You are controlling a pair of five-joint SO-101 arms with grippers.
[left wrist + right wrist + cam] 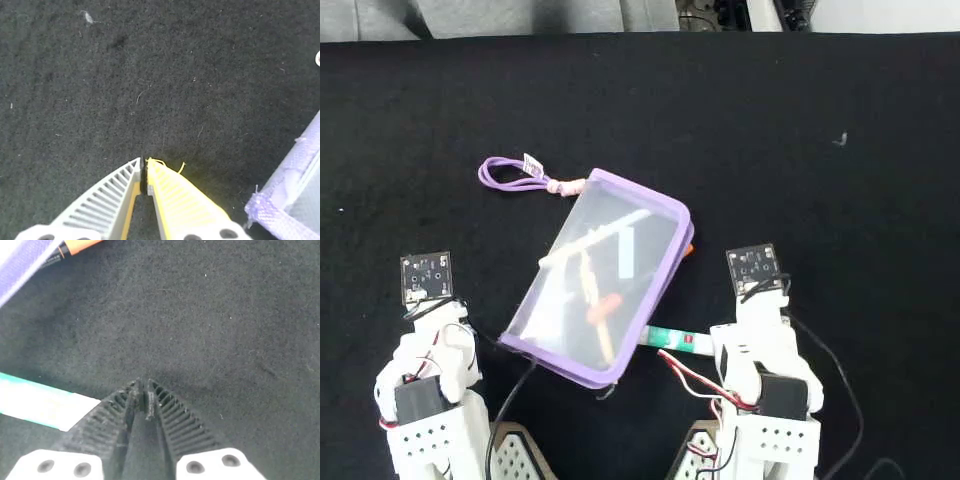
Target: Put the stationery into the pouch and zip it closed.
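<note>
A purple pouch with a clear face (605,280) lies tilted in the middle of the black table, several pens and sticks inside it, its purple cord loop (510,176) trailing toward the far left. An orange pen tip (689,249) pokes out at its right edge, also the orange pen (80,245). A white and green eraser-like strip (675,341) lies at the pouch's near right corner, beside my right gripper (141,390), which is shut on nothing. My left gripper (144,167) is shut and empty over bare cloth, left of the pouch corner (280,205).
The black cloth (800,150) covers the whole table; its far edge meets a grey surface at the back. Both arm bases (430,400) (765,390) stand at the near edge, with cables trailing beside them.
</note>
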